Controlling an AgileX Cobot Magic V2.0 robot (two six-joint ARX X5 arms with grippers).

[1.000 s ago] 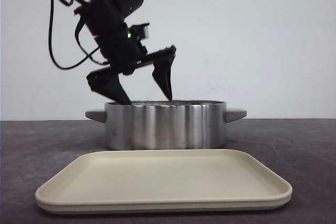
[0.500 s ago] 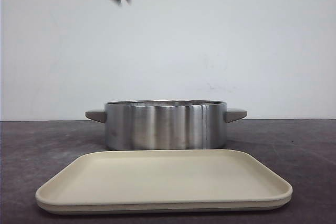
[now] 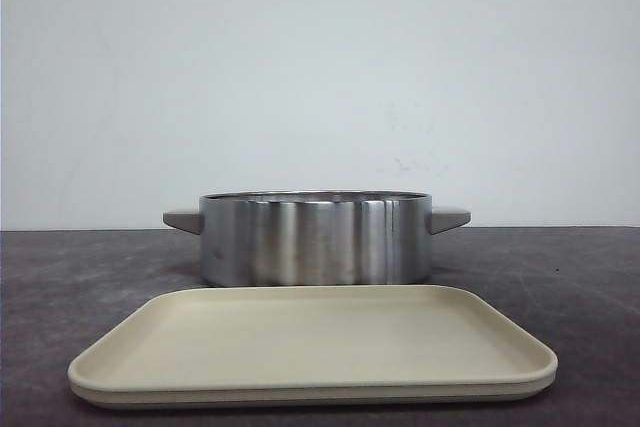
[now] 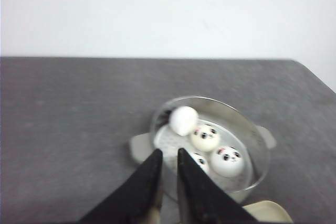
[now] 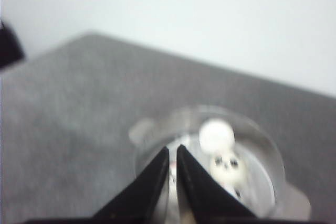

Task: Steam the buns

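Nearest in front view: cream tray (image 3: 312,342), matte, rectangular with rounded corners and a raised lip, long side across the view, flat on the dark grey speckled table (image 3: 570,277). Just behind it: steel pot (image 3: 315,237), low round cylinder, brushed reflective wall, one grey stub handle on each side. Pot wall hides the contents from the front. Plain white wall behind. No arm visible in that view.

Left wrist view: left gripper (image 4: 168,174), black tapered fingers, tips almost together with only a thin slit between, nothing held. It sits high, back from the pot's near rim. Inside the pot: perforated steamer plate (image 4: 173,141) carrying the buns (image 4: 210,148) – four, smooth white domes. Three sit flat side down with black panda faces turned up toward this camera; one of these is partly hidden behind the fingertips. The fourth, by the far rim, shows only blank white, face not visible. Domes are round, no clear long axis. All four lie below and beyond the fingertips, no contact.

Right wrist view, blurry: right gripper (image 5: 173,156), black fingers nearly pinched shut, empty, also high and back from the pot. Buns sit beyond its tips; one panda face and one blank white dome readable, rest too blurred.
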